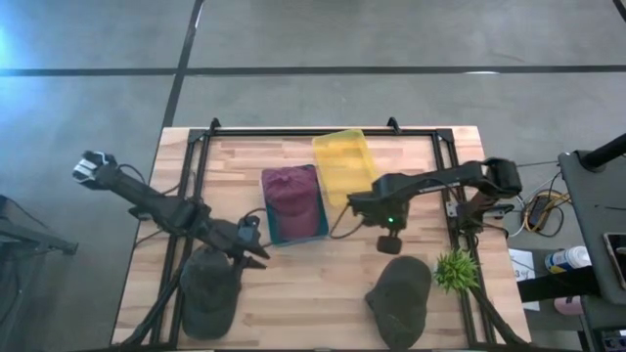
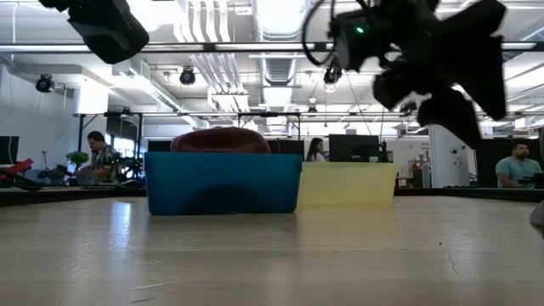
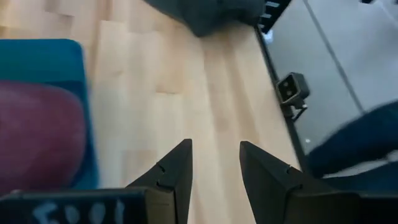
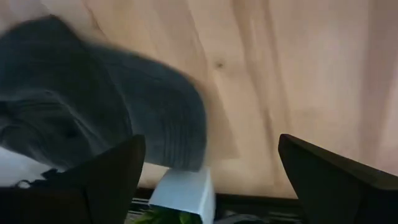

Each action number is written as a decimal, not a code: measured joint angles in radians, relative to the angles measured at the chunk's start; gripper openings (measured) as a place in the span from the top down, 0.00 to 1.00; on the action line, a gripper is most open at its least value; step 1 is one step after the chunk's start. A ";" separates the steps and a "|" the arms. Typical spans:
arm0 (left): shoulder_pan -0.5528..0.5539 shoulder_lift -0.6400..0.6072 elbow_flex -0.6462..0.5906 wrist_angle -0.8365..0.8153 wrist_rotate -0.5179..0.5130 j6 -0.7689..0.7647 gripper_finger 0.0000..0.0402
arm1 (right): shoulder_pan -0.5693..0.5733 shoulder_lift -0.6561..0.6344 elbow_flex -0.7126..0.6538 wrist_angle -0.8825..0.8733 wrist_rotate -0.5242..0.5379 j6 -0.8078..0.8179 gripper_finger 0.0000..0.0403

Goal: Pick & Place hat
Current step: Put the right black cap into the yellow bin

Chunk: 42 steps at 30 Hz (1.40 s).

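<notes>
A dark green hat lies flat on the table at the near left. A second dark green hat lies at the near right and also shows in the right wrist view. A maroon hat sits in the blue bin. My left gripper is open and empty beside the left hat's far right edge; its wrist view shows its fingers over bare wood. My right gripper is wide open and empty, above the table just beyond the right hat.
A yellow bin stands to the right of the blue bin at the table's far middle. A small green plant stands near the right hat. A dark metal frame runs around the table. People sit in the room behind.
</notes>
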 joint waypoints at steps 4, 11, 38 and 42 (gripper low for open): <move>-0.017 0.071 0.017 0.111 0.039 -0.039 0.69 | 0.003 -0.091 -0.140 0.108 -0.072 0.088 0.10; -0.018 0.317 0.226 0.141 -0.006 -0.086 0.69 | 0.003 -0.218 -0.337 0.190 -0.153 0.062 0.10; 0.093 1.124 1.166 -0.057 0.122 0.058 0.69 | 0.009 -0.398 -0.687 0.578 -0.304 0.113 0.10; 0.093 1.131 1.178 -0.002 0.122 0.063 0.69 | 0.035 -0.371 -0.725 0.645 -0.348 0.149 0.10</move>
